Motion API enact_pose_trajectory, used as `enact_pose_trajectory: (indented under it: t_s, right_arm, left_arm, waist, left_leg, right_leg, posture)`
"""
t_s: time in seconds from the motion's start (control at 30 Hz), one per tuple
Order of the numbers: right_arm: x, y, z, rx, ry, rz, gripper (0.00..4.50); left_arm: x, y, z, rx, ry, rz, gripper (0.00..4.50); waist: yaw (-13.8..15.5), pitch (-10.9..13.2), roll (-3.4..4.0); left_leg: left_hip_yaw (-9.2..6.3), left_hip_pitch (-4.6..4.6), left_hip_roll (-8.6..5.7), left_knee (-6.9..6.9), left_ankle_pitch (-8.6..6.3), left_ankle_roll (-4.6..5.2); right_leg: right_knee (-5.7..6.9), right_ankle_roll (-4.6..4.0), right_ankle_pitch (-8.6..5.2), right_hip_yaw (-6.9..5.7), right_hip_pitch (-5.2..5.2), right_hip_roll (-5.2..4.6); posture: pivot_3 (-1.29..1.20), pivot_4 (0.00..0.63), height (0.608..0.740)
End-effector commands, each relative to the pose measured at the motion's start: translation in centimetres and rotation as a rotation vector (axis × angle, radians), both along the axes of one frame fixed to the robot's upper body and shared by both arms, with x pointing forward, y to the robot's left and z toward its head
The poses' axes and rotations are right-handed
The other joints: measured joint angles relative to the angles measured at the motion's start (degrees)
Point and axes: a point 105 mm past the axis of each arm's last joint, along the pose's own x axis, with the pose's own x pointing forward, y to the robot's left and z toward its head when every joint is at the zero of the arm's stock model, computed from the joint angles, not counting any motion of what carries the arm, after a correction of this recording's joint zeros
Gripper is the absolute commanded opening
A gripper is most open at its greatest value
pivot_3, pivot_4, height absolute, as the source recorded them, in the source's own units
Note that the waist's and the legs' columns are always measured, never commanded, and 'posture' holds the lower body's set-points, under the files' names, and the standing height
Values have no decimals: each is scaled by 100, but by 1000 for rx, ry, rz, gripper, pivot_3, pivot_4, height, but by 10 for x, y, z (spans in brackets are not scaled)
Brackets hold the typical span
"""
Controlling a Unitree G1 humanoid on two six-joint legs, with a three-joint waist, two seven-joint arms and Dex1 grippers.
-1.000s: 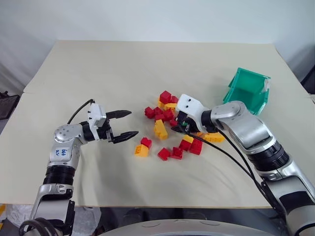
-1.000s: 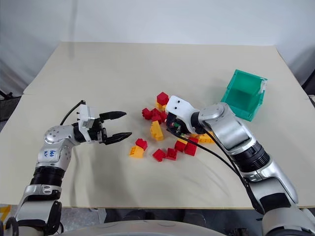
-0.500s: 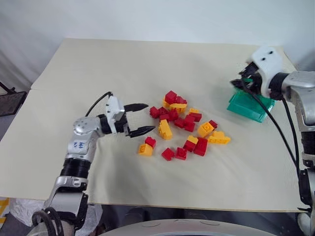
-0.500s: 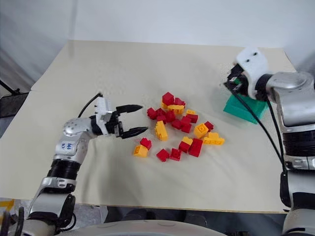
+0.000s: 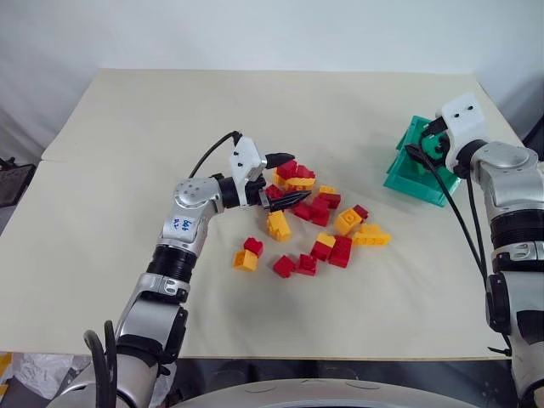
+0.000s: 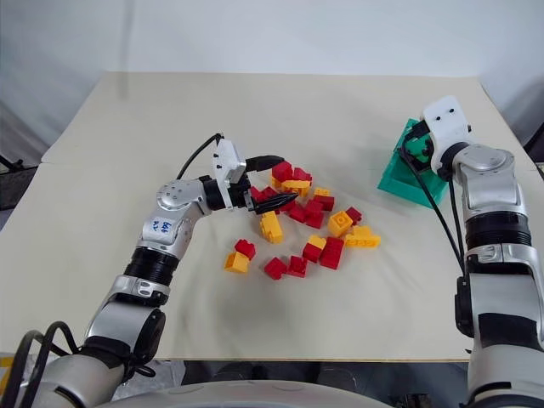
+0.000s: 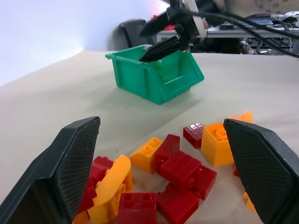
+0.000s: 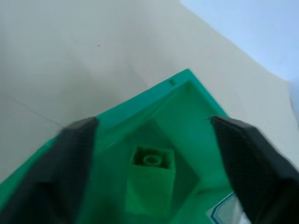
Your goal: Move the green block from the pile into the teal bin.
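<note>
The right gripper (image 8: pixel 154 154) hangs over the teal bin (image 5: pixel 406 174) with its two fingers spread wide and nothing between them — the green block (image 8: pixel 150 179) lies loose on the floor of the bin, straight ahead of those fingers and a little below them, studs facing up toward the wrist. The block looks to be clear of both fingers, so I'd judge the drop done and the task as good as finished. What matters for the coming move is that the block sits directly along the line the gripper points on: the safe way out is back and up, away from the bin, not further in, or a fingertip could nudge the block or tip the bin's slanted wall. The left gripper (image 5: pixel 287 178) is well apart from all this, at the near edge of the pile (image 5: pixel 319 221) of red and yellow-orange bricks on the table (image 5: pixel 170 119); its fingers stand open and empty, a few bricks lying between and just past them. The right arm is by far the nearer to the block, and the left has nothing left to fetch.
</note>
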Motion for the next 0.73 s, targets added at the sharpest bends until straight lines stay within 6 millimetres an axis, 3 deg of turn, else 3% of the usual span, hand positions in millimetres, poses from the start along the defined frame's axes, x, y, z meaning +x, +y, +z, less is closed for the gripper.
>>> enact_pose_trajectory:
  t_s: [0.03,0.1,0.17,0.27,0.37,0.53,0.73]
  right_arm:
    - [-19,-4,32,-5,-104,57,4413]
    - [-35,7,33,-9,-132,162,4413]
    - [-53,13,22,-36,-109,258,4413]
    - [-90,22,-4,9,-36,456,4413]
    - [-139,23,-42,55,152,670,4413]
    - [-153,-2,-65,82,205,641,4413]
    - [-156,-7,-73,94,224,626,4413]
  left_arm:
    - [-7,22,9,-42,-24,11,4500]
    - [-12,35,7,-47,-3,24,4500]
    - [-18,50,3,-38,32,32,4500]
    - [-30,76,-6,-12,76,18,4500]
    - [-36,108,-16,45,128,72,4500]
    - [-46,146,-25,76,189,145,4500]
    - [-53,161,-28,88,199,180,4500]
  waist:
    - [5,0,0]
    - [17,0,0]
    - [36,0,0]
    - [114,0,0]
    - [180,2,3]
    - [148,3,4]
    - [147,3,5]
  left_leg:
    - [-4,0,1,0,0,0]
    - [-19,0,3,1,0,0]
    - [-37,-1,2,4,0,0]
    - [-43,0,-2,9,0,0]
    - [-42,2,-3,8,0,0]
    - [-26,15,-3,15,4,11]
    - [-16,27,8,15,14,9]
  right_leg:
    - [0,0,0,0,0,0]
    - [-1,0,0,0,0,1]
    - [-2,0,0,0,1,2]
    - [-2,2,1,-1,7,0]
    - [-3,2,1,-2,8,1]
    - [-17,7,38,18,19,3]
    - [-19,-1,61,28,19,4]
  posture:
    - [0,150,740]
    - [0,150,740]
    - [0,150,740]
    - [0,150,740]
    - [0,150,740]
    - [0,150,740]
    - [0,150,740]
